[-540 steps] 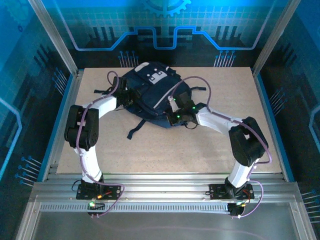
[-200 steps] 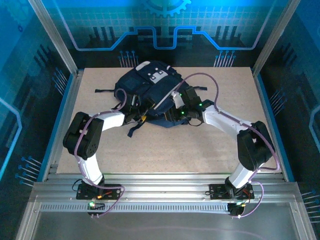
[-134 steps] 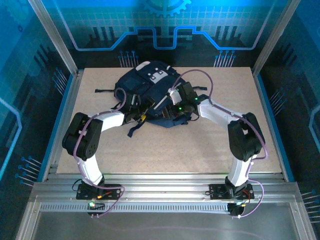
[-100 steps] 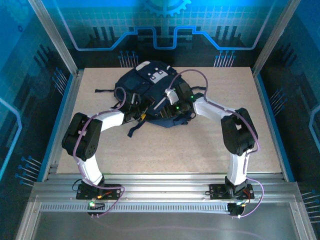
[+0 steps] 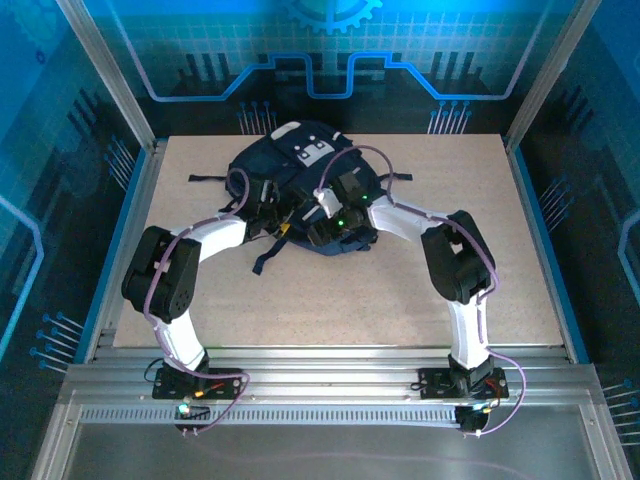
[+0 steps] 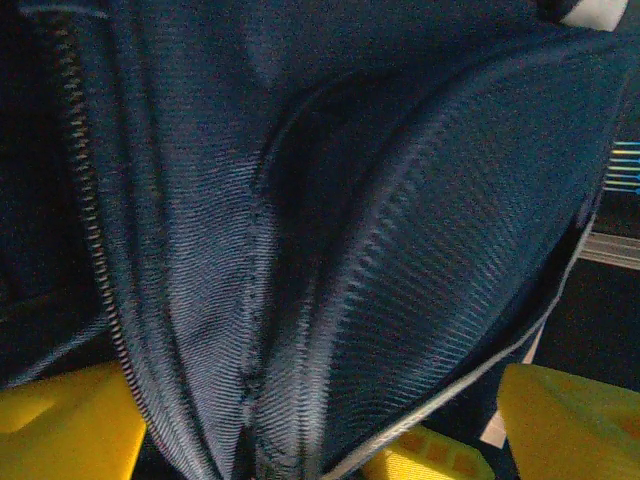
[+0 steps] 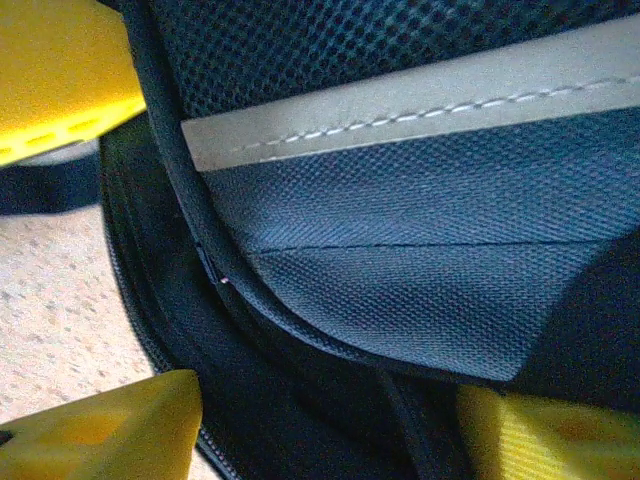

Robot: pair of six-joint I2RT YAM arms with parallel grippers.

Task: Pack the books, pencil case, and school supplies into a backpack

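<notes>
You look down on a pale, speckled chipboard table. Blue strips run along its left and right sides. At its near edge you see ribbed aluminium rails lying crosswise, and nearer still a flat grey metal sheet. The left post and the right post, both aluminium, slant up from the far corners. Between them your back wall glows blue with a fine grid, a bright stepped outline, and part of a gear at the top edge. The dark side walls carry blue circuit-like lines. From the right wrist, you see the same speckled tabletop at lower left.
</notes>
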